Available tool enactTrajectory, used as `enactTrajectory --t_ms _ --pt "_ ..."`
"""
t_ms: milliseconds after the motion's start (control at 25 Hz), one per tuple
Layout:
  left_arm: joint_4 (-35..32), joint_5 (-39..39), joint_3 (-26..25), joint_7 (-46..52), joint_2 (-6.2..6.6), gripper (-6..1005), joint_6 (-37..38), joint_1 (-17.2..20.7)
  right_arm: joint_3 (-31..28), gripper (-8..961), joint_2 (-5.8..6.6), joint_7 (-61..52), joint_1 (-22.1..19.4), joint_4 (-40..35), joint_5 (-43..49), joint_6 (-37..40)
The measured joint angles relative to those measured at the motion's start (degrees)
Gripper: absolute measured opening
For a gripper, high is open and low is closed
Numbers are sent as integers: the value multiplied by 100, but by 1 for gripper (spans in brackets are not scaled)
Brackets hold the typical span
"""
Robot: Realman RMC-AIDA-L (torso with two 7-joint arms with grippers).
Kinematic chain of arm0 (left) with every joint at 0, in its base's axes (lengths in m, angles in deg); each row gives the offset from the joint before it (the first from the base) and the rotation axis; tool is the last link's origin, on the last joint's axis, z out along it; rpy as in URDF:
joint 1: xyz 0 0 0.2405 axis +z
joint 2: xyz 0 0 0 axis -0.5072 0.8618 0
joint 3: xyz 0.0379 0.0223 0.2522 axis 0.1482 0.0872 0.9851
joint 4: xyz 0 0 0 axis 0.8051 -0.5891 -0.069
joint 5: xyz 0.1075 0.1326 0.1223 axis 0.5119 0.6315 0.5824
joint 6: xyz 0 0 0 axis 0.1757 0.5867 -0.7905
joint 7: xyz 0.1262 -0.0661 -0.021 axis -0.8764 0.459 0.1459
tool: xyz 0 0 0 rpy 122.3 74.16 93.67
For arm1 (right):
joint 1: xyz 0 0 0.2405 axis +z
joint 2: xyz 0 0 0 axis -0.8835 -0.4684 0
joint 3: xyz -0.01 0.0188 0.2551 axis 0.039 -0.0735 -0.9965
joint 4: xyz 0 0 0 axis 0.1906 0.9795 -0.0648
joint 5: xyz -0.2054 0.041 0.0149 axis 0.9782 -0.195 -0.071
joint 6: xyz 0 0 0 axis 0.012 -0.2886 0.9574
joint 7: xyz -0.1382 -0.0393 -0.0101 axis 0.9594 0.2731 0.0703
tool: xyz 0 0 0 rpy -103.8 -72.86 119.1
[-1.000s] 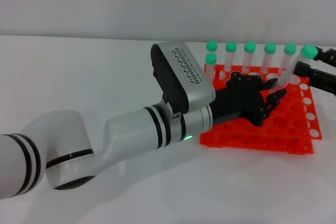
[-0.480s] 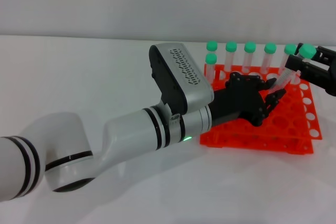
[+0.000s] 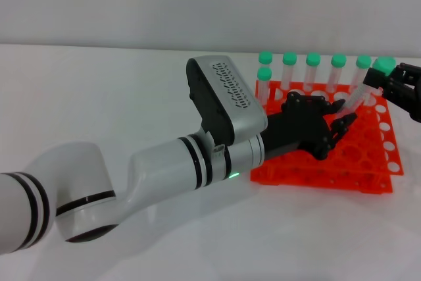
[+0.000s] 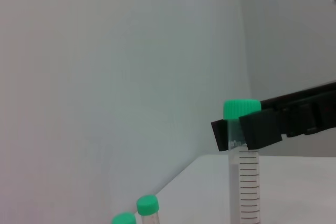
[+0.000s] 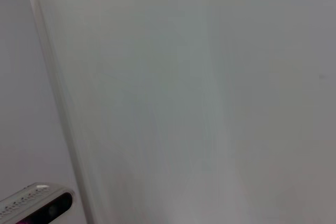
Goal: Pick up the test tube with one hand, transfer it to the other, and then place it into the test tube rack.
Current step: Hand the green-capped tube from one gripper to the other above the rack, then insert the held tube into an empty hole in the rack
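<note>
The test tube (image 3: 358,97) is clear with a green cap and leans up to the right above the orange-red test tube rack (image 3: 355,162). My left gripper (image 3: 341,123), black on the white arm, is shut on the tube's lower end over the rack. My right gripper (image 3: 376,82), all black, reaches in from the right edge and is closed on the tube just below the cap. In the left wrist view the tube (image 4: 245,187) stands upright with the right gripper's black fingers (image 4: 273,127) clamped under the green cap. The right wrist view shows neither the tube nor the rack.
Several more green-capped tubes (image 3: 313,70) stand in the rack's back row, one in the second row (image 3: 264,83). Two of their caps (image 4: 147,204) show in the left wrist view. The rack sits on a white table (image 3: 99,90) before a pale wall.
My right gripper came in from the right and closed on the tube below its cap. The left gripper and tube have barely moved.
</note>
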Motion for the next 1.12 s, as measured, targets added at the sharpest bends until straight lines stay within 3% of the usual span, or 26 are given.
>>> enactTrajectory --t_ms 480,840,1000,1040,1120 --pt "-40 2 -5 -548 -18 337 -21 163 11 253 0 3 0 -1 3 0" --pt "-138 -39 -393 -966 -15 350 68 524 -35 259 -24 53 0 -13 -30 12" --pt "-259 -49 -870 -1380 -14 543 283 1058 -230 261 -97 251 21 -12 -60 116" --pt "-317 -50 -1088 -1556 -5 591 548 1445 -305 262 -138 332 40 -15 -61 186" --pt "-332 -60 -1202 -1628 -1 667 766 1653 -393 263 -226 518 90 -18 -66 326"
